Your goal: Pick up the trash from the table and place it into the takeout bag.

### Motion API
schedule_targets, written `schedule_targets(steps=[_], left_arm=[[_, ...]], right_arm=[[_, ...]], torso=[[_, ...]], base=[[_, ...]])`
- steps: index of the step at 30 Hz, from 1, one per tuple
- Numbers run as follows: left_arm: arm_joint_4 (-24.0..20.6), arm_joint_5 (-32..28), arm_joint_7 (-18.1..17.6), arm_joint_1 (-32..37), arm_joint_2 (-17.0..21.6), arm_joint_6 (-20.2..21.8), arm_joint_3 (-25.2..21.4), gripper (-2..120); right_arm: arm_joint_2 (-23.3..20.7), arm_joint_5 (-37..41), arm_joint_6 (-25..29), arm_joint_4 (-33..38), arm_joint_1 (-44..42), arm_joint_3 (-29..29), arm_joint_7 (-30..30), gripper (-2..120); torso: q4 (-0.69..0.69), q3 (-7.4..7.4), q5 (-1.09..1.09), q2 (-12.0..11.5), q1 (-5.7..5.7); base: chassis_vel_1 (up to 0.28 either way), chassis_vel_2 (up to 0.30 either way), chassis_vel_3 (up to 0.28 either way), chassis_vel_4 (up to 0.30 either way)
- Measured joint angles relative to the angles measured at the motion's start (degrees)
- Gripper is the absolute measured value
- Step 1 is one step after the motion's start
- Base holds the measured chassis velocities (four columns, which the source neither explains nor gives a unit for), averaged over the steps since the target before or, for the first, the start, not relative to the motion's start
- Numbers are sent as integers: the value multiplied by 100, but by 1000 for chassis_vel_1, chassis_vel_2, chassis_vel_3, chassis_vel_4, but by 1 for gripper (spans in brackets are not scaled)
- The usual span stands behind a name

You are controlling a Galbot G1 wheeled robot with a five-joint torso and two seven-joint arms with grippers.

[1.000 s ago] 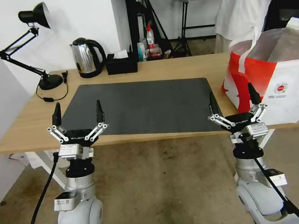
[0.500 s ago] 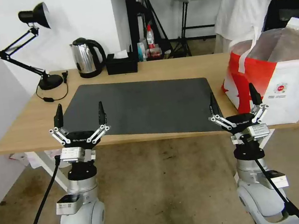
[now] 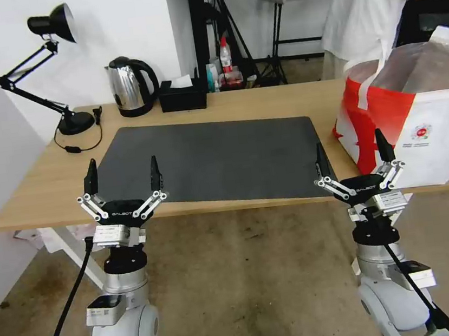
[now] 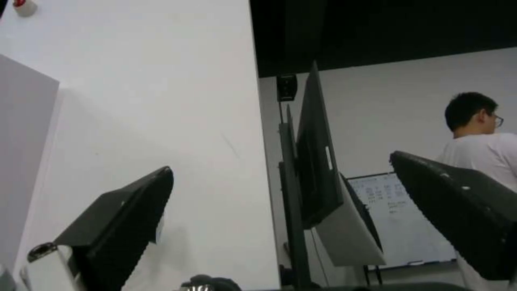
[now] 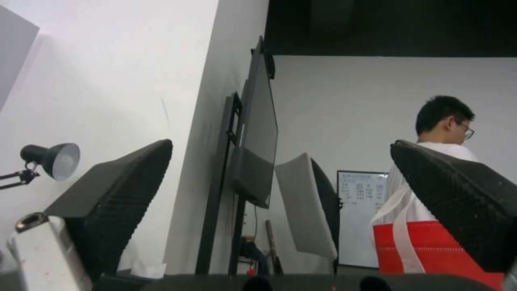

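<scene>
Grippers, left and right, gape empty off table's near edge; you'd grip takeout bag by floppy straps.

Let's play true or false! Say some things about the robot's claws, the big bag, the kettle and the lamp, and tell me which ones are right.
1. Both claws are open. True: the left gripper and right gripper have their fingers spread and hold nothing.
2. The takeout bag stands at the table's left end. False: it stands at the right end, by the right gripper.
3. The kettle stands on the dark mat. False: it stands on bare wood behind the mat, beside the black tissue box.
4. The black lamp is near the table's far left corner. True.
5. The left gripper is gripping the lamp. False: it is at the table's near edge, far from the lamp.
</scene>
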Motion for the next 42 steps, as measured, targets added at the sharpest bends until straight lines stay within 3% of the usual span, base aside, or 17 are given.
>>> schedule_targets(steps=[42], left_arm=[[3, 3, -5, -2, 2, 10, 0, 100]], right_arm=[[0, 1, -1, -3, 4, -1, -2, 100]], torso=[[0, 0, 0, 0, 0]], base=[[0, 0, 0, 0]])
